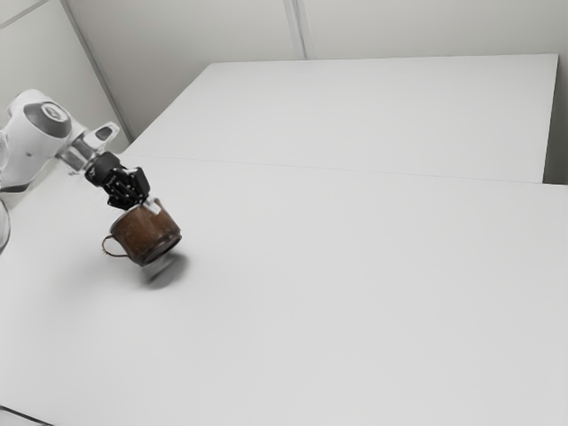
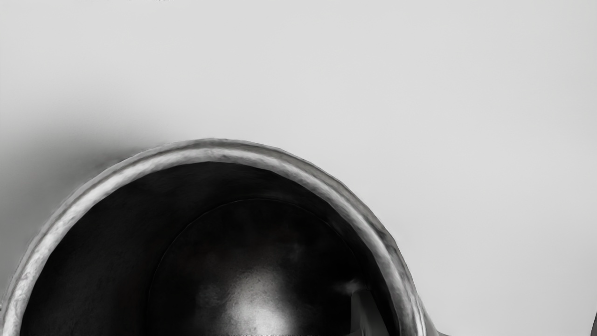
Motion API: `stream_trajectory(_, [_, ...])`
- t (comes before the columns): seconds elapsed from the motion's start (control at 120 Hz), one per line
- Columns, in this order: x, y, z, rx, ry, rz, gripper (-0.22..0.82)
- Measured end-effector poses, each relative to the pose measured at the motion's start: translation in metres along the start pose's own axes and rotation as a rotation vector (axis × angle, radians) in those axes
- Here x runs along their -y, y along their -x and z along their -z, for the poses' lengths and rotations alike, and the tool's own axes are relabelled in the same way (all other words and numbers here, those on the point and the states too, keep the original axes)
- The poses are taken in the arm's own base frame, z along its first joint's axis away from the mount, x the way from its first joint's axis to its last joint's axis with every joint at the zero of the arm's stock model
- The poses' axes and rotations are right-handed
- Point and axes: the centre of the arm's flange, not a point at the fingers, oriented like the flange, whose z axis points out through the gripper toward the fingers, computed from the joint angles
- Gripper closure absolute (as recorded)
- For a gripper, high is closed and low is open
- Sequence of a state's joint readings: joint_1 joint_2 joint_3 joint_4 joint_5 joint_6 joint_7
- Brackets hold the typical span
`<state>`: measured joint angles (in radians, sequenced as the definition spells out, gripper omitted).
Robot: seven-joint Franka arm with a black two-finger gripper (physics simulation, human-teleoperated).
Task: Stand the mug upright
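Mug (image 1: 146,235) tilted above counter (image 1: 355,302), directly below gripper (image 1: 153,206); jaws look to be pinching its rim wall. Long axis slants from jaws down toward exterior view's right. Judgement: base must swing back beneath mouth.

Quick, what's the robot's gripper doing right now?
Gripper: closed on the mug at its rim, one finger inside. The mug is tilted.
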<state>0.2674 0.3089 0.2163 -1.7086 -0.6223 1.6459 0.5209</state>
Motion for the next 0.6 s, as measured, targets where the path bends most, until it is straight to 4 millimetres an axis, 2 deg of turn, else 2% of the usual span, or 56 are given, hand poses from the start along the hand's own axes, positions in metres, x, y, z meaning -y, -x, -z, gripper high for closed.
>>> stream_trajectory(0.075, [-0.044, 0.008, -0.013, 0.034, -0.13, -0.059, 0.77])
stream_trajectory(0.167, [-0.076, 0.025, -0.039, 0.05, -0.27, -0.106, 0.78])
stream_trajectory(0.3, [-0.094, 0.026, -0.074, -0.004, -0.401, -0.138, 0.78])
stream_trajectory(0.433, [-0.108, 0.015, -0.082, -0.124, -0.468, -0.152, 0.78])
stream_trajectory(0.6, [-0.115, 0.01, -0.1, -0.254, -0.482, -0.127, 0.78])
